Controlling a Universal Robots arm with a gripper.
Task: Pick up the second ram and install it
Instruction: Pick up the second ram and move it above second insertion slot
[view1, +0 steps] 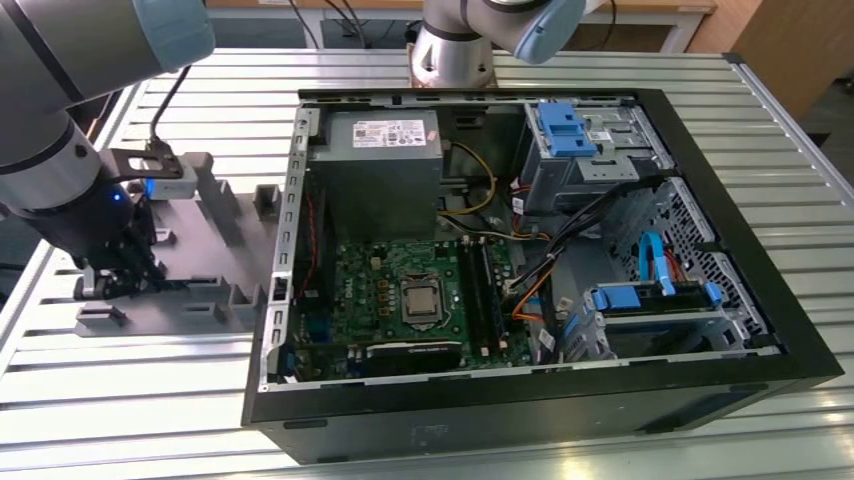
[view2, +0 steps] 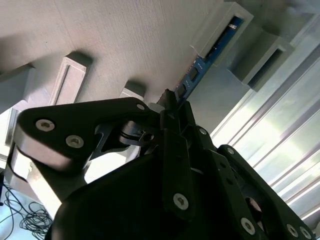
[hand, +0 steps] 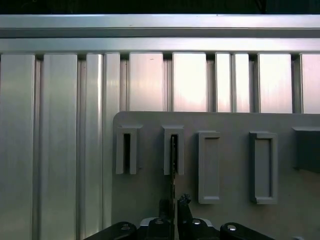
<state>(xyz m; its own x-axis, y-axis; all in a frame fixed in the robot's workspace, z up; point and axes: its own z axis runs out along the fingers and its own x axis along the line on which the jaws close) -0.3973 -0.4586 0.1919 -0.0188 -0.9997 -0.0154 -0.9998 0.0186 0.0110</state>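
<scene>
Raised slot blocks (hand: 209, 167) of the grey holder (hand: 145, 200) hem our gripper (hand: 174, 206), clamped on the second ram (hand: 173, 155), on both sides. Past the holder we see bare slatted table (hand: 60, 125) one way, the computer case (view1: 283, 230) wall the other.

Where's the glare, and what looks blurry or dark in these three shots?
Exterior view: even light; the near arm at the exterior view's left looks soft. Second wrist view: strong glare on the table slats, the gripper dark in front, the second ram lit. First wrist view: glare patches on the table slats, gripper in shadow.
</scene>
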